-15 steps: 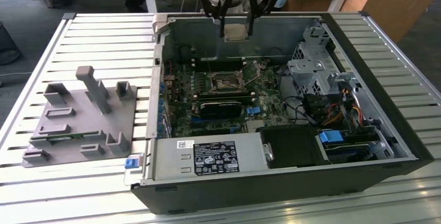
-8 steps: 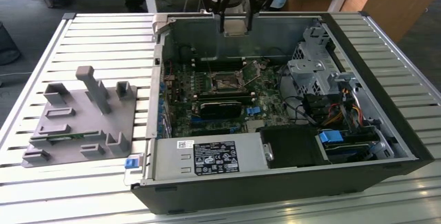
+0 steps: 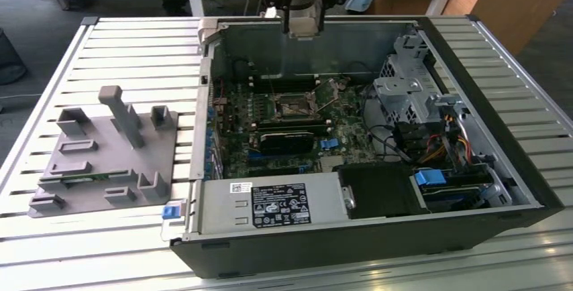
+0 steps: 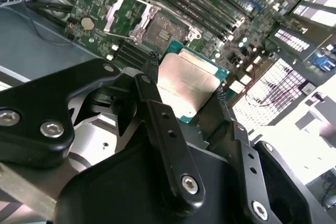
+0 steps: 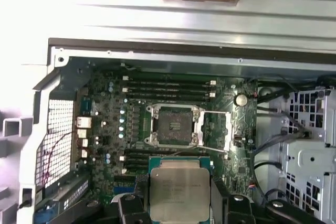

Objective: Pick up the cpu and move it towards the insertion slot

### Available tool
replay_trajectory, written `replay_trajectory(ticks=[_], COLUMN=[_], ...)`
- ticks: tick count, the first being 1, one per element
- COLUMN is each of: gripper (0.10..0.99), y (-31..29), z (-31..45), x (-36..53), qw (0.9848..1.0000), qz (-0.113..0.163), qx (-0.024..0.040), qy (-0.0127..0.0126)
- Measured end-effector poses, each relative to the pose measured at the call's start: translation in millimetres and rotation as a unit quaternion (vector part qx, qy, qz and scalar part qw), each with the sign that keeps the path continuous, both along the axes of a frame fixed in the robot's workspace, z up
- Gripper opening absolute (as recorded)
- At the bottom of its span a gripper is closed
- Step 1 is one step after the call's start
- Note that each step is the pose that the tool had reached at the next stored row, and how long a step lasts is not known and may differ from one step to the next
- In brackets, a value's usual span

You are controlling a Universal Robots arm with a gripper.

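Printed labels: a black-and-white label (image 3: 282, 205) on the power supply (image 3: 268, 207) and faint markings on the cpu (image 5: 179, 191) lid, possibly several lines; none can be read.

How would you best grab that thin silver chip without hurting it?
By two opposite edges, coming from above its flat top. The cpu is thin and square, so only its rims give purchase. The gripper holds it just so, one finger on each side, not yet over the insertion slot.
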State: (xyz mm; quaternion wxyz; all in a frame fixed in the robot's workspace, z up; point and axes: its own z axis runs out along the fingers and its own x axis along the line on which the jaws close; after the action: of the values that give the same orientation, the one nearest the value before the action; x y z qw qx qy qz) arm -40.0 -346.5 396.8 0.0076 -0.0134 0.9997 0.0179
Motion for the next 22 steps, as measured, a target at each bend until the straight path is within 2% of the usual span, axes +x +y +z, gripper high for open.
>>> replay_trajectory(ticks=[3, 8, 14, 18, 22], gripper=[0.545, 0.545, 0.545, 0.545, 0.545], y=[4.0, 17.0, 27.0, 31.1, 32.5], z=[-0.2, -0.7, -1.4, -1.8, -2.1], x=[0.0, 0.5, 2.7, 5.2, 9.3], qw=[1.0000, 1.0000, 1.0000, 1.0000, 1.0000], qz=[0.000, -0.001, -0.003, -0.004, -0.007], qx=[0.0000, 0.0000, 0.0000, 0.0000, 0.0000], qy=[0.0000, 0.0000, -0.0001, -0.0003, -0.0006])
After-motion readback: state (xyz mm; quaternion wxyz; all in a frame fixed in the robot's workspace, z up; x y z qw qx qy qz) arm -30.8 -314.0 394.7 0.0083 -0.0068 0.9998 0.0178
